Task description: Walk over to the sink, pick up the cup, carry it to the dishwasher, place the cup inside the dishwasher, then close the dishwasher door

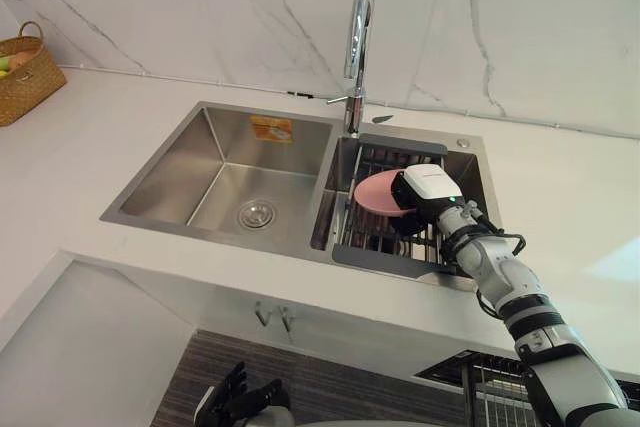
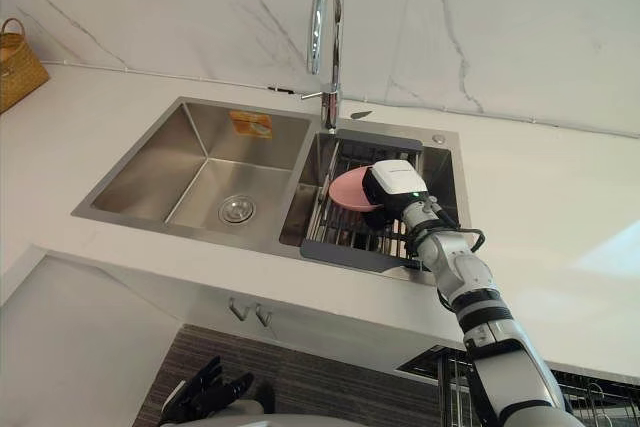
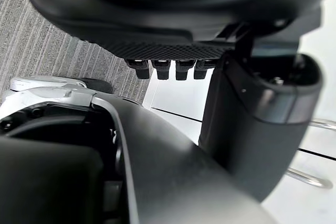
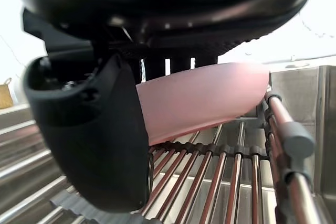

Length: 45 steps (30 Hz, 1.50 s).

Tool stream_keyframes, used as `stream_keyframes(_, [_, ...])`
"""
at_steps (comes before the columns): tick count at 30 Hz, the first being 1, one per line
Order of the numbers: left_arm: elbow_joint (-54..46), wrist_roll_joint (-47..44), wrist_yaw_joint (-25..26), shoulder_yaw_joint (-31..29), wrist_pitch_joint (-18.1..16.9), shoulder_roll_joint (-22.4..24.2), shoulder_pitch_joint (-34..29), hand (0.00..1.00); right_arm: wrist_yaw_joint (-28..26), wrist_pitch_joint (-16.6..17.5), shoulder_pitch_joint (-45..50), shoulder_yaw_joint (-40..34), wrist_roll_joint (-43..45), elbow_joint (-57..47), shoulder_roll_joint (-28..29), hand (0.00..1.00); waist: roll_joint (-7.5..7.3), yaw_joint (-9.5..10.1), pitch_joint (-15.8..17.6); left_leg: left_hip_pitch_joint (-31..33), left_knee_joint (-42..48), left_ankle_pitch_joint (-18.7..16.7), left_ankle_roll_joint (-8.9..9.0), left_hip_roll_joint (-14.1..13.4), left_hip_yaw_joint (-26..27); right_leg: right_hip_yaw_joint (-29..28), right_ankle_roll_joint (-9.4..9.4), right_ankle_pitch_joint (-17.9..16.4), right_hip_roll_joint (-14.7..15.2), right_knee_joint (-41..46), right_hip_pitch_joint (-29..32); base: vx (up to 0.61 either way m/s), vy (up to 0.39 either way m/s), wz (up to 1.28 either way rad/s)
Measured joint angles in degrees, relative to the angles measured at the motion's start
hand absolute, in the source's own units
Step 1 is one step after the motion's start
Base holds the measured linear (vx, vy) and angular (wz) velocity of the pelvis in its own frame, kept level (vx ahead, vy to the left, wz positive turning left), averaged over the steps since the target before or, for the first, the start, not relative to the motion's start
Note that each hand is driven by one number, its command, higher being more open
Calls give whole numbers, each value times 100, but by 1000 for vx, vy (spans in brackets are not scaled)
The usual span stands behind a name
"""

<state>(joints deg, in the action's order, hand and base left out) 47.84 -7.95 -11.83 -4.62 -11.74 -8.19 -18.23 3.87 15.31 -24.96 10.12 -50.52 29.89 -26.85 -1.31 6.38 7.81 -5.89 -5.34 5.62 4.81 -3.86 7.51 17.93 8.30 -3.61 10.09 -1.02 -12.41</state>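
Note:
A pink cup (image 1: 373,195) lies on its side on the wire rack (image 1: 372,239) over the sink's right basin. My right hand (image 1: 412,220) reaches down onto it from the right. In the right wrist view the cup (image 4: 210,95) sits between the thumb (image 4: 100,129) and the straight fingers (image 4: 178,65); the hand is closed on it. My left hand (image 1: 238,399) hangs low over the floor, relaxed and holding nothing.
The steel sink (image 1: 225,152) has an empty left basin with a drain (image 1: 256,214). A tall faucet (image 1: 358,37) rises behind the rack. A wicker basket (image 1: 25,72) stands on the far left counter. A dishwasher rack (image 1: 492,379) shows at lower right.

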Motion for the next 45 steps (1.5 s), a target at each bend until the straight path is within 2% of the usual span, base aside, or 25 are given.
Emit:
stream_keyframes(12, [137, 2, -17, -4, -105, -31, -18, 100, 137, 253, 708, -389, 381, -1376, 14, 0, 21, -189, -24, -5, 0, -17, -16, -23, 173, -188, 0, 17, -4, 7, 102, -15, -6, -7])
stream_keyframes(19, [254, 2, -16, -14, -210, -39, -18, 100, 390, 608, 1075, -771, 461, -2107, 35, 0, 27, -264, -41, -59, 0, -31, -4, -97, 365, -373, -21, 61, -47, 3, 157, -14, -9, -14])
stream_keyframes(23, [427, 4, -16, -28, -237, -34, -20, 100, 514, 768, 1441, -909, 661, -2640, 41, 0, 48, -333, -200, -104, 0, -42, 11, -128, 442, -466, -41, 75, -84, -1, 169, -25, -8, -11])
stream_keyframes(30, [612, 4, -7, -51, -297, -19, -25, 100, 744, 999, 1958, -1334, 1038, -3412, 315, 0, 97, -444, -287, -244, 0, -58, 34, -197, 666, -694, -82, 144, -140, -12, 169, -44, -4, -17])
stream_keyframes(36, [701, 9, 2, -57, -359, -29, -56, 100, 931, 1066, 2481, -1576, 1101, -3726, 482, 0, 102, -569, -326, -304, 0, -81, 61, -231, 740, -802, -101, 162, -172, -14, 178, -27, -2, -10])
stream_keyframes(40, [753, 21, 14, -57, -365, -28, -57, 100, 990, 1065, 2803, -1693, 1099, -3727, 634, 0, 114, -576, -387, -348, 2, -106, 96, -295, 877, -908, -125, 178, -231, -26, 203, -4, -13, -17])
stream_keyframes(45, [880, 117, 36, -56, -376, -2, -56, 100, 1132, 989, 3261, -1883, 1098, -3741, 751, 0, 203, -637, -490, -451, 28, -157, 162, -374, 1062, -1127, -155, 198, -319, -50, 231, 22, -12, -21])
